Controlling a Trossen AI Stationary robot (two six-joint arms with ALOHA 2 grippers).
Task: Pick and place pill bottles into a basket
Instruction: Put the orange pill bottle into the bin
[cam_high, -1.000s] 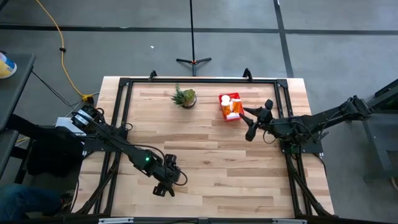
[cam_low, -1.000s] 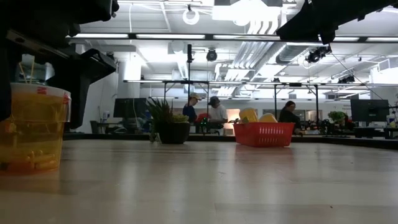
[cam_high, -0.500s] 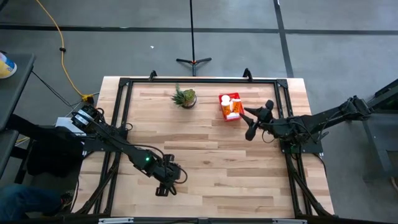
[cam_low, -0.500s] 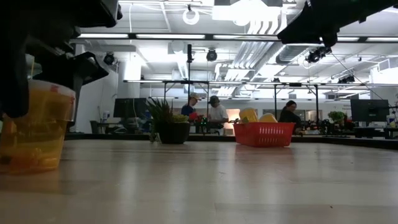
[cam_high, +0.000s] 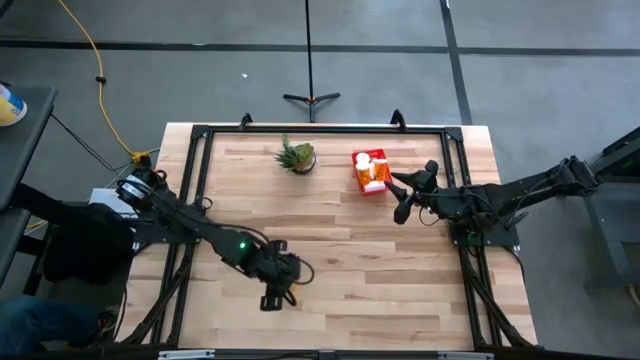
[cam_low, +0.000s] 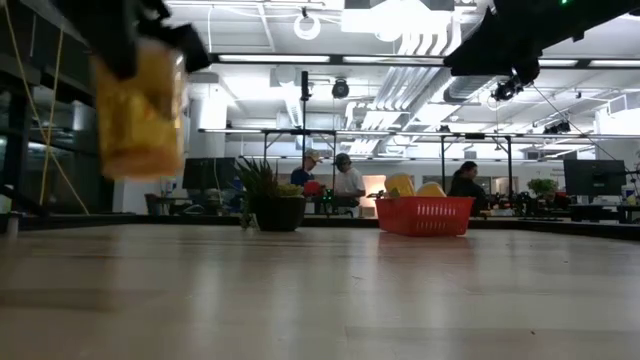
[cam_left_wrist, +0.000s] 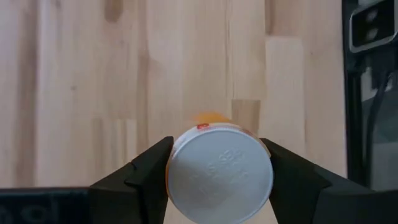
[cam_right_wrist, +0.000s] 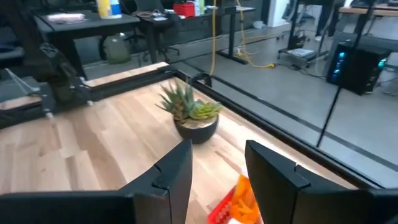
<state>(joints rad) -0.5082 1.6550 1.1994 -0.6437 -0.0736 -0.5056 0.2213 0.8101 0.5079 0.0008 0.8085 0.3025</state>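
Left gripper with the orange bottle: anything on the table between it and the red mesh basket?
No. In the high view only bare wood separates left gripper from red plastic basket.

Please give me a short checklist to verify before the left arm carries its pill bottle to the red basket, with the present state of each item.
1. Grip: the left hand is shut on the pill bottle, one finger on each side of the white cap. Ok.
2. Lift: in the low view the bottle hangs well above the table. Ok.
3. Path: the potted plant stands beside the basket, not on the straight line to it. Ok.
4. Right hand: mostly closed, waiting close beside the basket; it may crowd the drop. Not ok.
5. Room in the basket: bottles already lie inside; free space is unclear. Cannot tell.
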